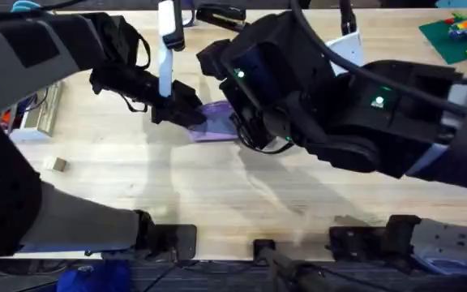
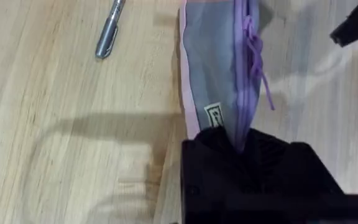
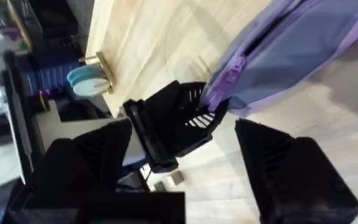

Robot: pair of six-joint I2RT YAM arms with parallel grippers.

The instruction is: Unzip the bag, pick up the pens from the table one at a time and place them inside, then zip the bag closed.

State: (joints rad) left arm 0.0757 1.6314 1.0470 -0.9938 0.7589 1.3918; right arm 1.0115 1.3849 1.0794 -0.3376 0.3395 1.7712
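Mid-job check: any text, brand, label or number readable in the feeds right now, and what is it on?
Small sewn tag on the lavender pouch: dark print, too blurred to read.
Silver pen on the table: no readable marking.
Left pincer, shut on the pouch end: no lettering visible.
Right pincer: no lettering visible.
Nothing legible in the overhead view.

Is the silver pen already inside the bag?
No, in the left wrist view the silver pen lies on the table beside the bag.

Lavender bag (image 2: 213, 68), silver-grey pen (image 2: 109, 32)
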